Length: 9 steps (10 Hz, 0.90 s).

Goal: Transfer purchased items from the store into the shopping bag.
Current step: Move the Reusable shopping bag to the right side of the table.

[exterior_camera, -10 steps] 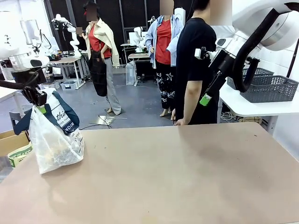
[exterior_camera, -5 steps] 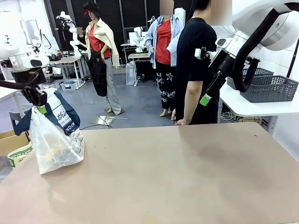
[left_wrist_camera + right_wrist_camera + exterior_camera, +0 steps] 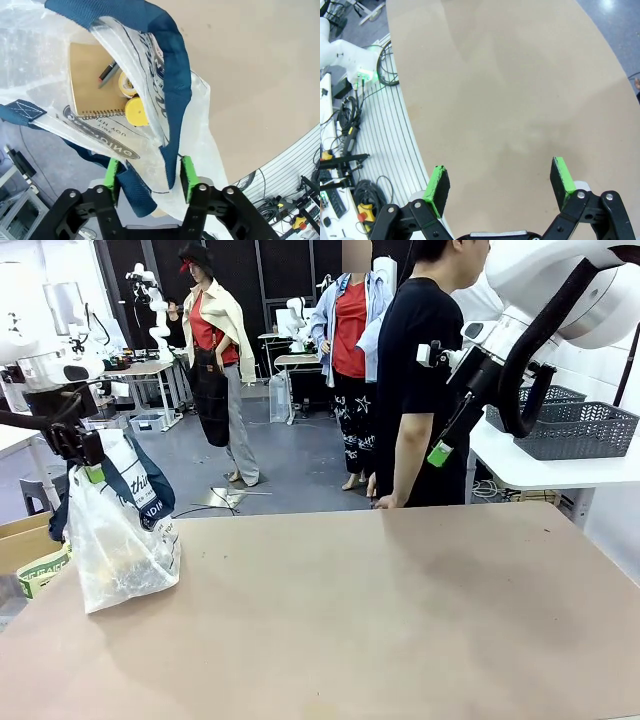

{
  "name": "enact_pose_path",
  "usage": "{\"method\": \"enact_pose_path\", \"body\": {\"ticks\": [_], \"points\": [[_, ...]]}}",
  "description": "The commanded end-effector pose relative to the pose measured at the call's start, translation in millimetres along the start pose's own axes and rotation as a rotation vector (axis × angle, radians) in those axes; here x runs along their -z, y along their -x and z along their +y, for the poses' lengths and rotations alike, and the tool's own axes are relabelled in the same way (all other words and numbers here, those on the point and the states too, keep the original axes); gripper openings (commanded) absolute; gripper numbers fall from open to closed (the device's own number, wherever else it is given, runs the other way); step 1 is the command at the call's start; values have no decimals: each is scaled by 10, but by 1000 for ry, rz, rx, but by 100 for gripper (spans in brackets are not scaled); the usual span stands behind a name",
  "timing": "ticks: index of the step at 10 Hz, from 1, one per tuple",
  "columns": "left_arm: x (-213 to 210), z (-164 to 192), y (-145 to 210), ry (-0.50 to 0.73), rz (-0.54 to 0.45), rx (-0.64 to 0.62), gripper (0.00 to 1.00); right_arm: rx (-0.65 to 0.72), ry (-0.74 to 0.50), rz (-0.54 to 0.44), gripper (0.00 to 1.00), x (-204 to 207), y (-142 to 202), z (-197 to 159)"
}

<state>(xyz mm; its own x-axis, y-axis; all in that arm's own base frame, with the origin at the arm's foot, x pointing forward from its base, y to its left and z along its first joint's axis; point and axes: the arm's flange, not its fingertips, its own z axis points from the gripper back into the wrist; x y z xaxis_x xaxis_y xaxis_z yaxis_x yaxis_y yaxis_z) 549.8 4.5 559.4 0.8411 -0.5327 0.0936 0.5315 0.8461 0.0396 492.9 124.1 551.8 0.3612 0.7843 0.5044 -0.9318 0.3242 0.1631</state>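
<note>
Shopping bag (image 3: 118, 540): tall, crinkled translucent plastic with navy woven strap handles (image 3: 172, 75) and dark printed lettering; stands at the worktop's (image 3: 380, 610) left edge, near the far left corner.

Contents, seen through the open mouth in the left wrist view: flat kraft-brown spiral-bound notebook (image 3: 92, 82), slim pen (image 3: 107, 74), round yellow disc (image 3: 136, 111), tape roll (image 3: 126, 85).

Left gripper (image 3: 148, 174): black, green pads parted, a strap and bag film lying loosely between them; not clamped.

Worktop: smooth matte tan board.

Person (image 3: 420, 390): dark shirt, standing at the far edge.

Right gripper (image 3: 501, 182): raised above bare tan board, fingers spread wide, holding nothing.

Grey lattice basket (image 3: 575, 428): on a white side table at right.
</note>
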Motion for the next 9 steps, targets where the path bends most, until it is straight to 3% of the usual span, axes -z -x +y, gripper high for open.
{"method": "enact_pose_path", "body": {"ticks": [1, 5, 9], "points": [[-143, -9, 53, 15, -8, -9, 100, 19, -16, -14, 100, 5, -4, 14], [-459, -44, 123, 68, -47, 15, 100, 19, -16, -14, 100, 5, -4, 14], [-918, -74, 200, 158, -77, 210, 100, 19, -16, -14, 100, 5, -4, 14]]}}
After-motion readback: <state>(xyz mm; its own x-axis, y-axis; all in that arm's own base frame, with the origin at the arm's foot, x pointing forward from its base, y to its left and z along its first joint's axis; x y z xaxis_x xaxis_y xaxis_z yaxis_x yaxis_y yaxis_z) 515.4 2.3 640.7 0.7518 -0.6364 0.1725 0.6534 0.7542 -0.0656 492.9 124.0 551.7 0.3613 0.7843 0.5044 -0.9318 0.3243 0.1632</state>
